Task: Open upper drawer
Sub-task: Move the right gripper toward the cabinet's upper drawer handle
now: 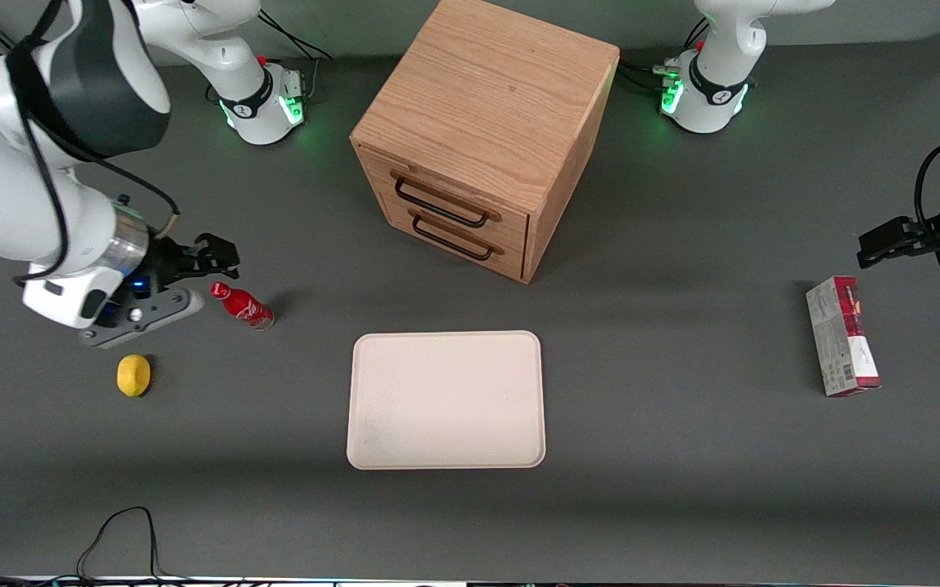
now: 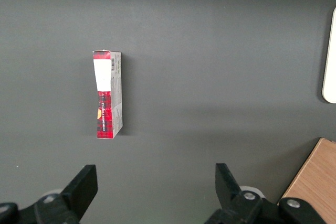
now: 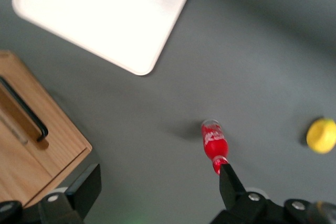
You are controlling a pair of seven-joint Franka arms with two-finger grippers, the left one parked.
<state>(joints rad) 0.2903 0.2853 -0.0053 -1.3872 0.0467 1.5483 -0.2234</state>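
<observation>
Two oak drawers face the front camera, and I see the upper drawer (image 1: 453, 198) shut flush in the cabinet (image 1: 486, 122), its black bar handle (image 1: 440, 201) above the matching lower drawer (image 1: 460, 234). My gripper (image 1: 210, 254) hangs toward the working arm's end of the table, high above the level of the red bottle (image 1: 243, 305), released and holding nothing. A lemon (image 1: 134, 375) sits nearer the camera; the tray (image 1: 446, 400) lies in front of the cabinet.

The left wrist view shows a red carton (image 2: 107, 94) on the table.

From the right wrist I see the spread fingers (image 3: 231, 184), the bottle (image 3: 213, 145), lemon (image 3: 321, 135), tray (image 3: 102, 14) and one drawer handle (image 3: 23, 109).
</observation>
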